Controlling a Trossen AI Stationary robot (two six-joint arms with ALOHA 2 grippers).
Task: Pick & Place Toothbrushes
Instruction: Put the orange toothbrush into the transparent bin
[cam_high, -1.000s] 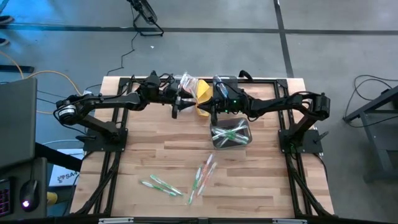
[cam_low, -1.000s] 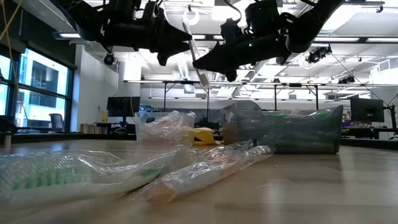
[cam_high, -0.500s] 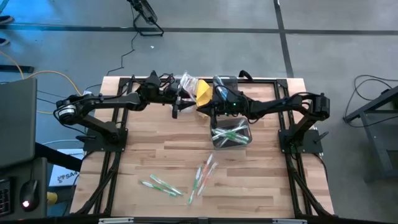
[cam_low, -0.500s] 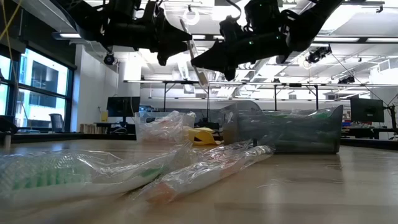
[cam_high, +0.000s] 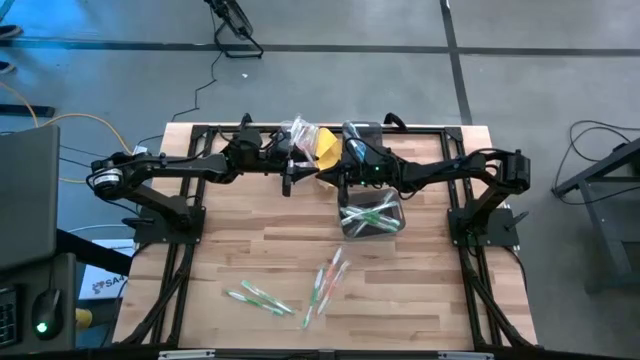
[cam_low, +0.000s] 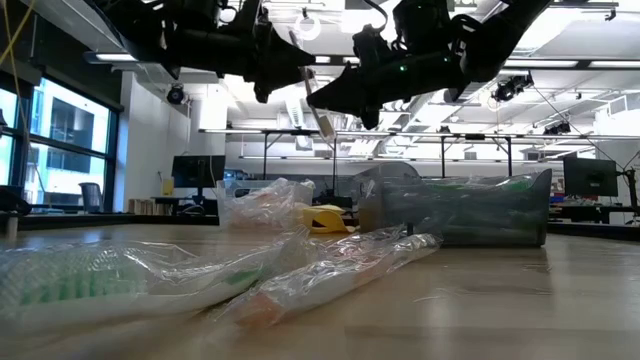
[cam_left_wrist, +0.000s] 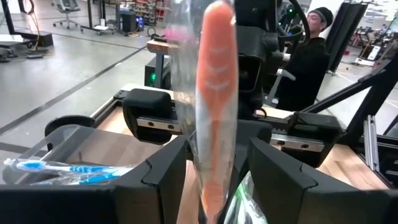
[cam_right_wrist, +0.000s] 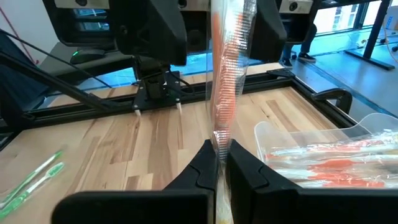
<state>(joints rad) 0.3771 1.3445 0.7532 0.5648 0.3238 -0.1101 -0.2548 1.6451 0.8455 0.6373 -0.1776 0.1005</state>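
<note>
right tool (cam_right_wrist: 221, 163) pinched on wrapped orange toothbrush (cam_right_wrist: 225, 74) | left tool (cam_left_wrist: 217, 163) apart, toothbrush between fingers

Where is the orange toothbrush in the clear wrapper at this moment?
The wrapped orange toothbrush hangs upright above the table's far middle, pinched at one end by the shut right pincer. The left pincer stands open around it, with the clear bin nearby.

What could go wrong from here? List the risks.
1. The right tool pinches only the wrapper's end of the orange wrapped toothbrush, so it could slip out.
2. The left tool straddles the same toothbrush with open jaws; closing off-centre could crumple the wrapper or miss it.
3. Both tools are close together and could collide.
</note>
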